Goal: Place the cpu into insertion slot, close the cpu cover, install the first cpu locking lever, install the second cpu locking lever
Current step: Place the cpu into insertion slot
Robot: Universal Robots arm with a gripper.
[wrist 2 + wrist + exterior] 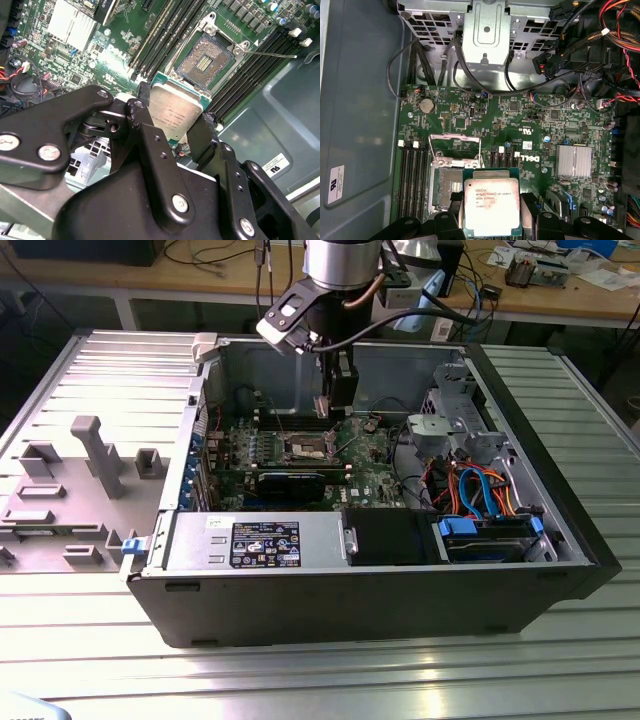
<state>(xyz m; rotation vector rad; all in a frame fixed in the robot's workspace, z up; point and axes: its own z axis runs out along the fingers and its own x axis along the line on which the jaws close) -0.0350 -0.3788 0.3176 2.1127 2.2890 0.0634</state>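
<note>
Computer case: pincer clamped on cpu, silver top up, near insertion slot.

Bright overhead light, glare on table, dim inside case

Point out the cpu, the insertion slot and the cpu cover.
cpu (491, 207), first wrist view, middle of metal top.
insertion slot (204, 61), second wrist view, dark centre.
cpu cover (451, 135), first wrist view, frame's outer bar.
</note>
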